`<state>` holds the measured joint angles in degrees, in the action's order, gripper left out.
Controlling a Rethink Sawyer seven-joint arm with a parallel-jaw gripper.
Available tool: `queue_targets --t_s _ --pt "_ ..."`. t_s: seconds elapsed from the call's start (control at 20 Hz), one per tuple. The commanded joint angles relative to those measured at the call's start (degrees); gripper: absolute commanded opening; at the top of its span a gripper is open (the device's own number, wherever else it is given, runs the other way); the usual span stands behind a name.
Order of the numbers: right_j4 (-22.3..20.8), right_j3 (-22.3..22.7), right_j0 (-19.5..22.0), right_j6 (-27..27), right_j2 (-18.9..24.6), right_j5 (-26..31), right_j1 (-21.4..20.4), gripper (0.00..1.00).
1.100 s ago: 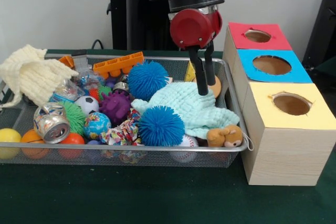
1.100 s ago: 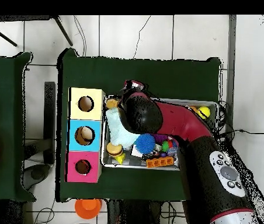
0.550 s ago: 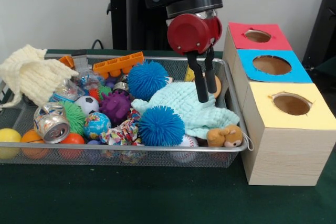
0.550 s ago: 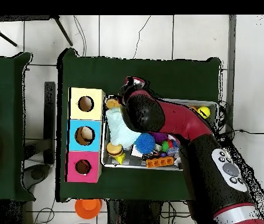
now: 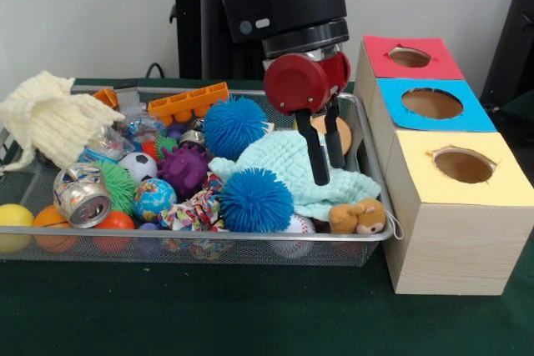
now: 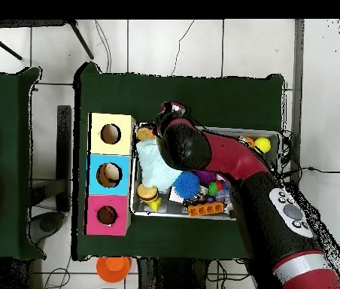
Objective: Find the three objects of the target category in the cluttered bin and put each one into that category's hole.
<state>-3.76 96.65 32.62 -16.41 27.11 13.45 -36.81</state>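
The search step is in hand — the gripper [image 5: 327, 169], fingers narrowly apart and empty, hangs over the pale blue knitted cloth [image 5: 296, 171] in the wire mesh bin [image 5: 209, 246]; no target is chosen yet, so the next move calls for picking one — then a descent.

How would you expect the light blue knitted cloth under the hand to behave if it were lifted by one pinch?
The cloth lies draped over other toys, so it is probably floppy and would sag. It looks knitted and light, so it may snag or drag the blue ball beside it.
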Motion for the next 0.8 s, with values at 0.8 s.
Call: queue_targets --t_s 0.8 --pt "-7.2 -2.5 0.3 -9.6 1.9 -2.7 7.5 1.00"
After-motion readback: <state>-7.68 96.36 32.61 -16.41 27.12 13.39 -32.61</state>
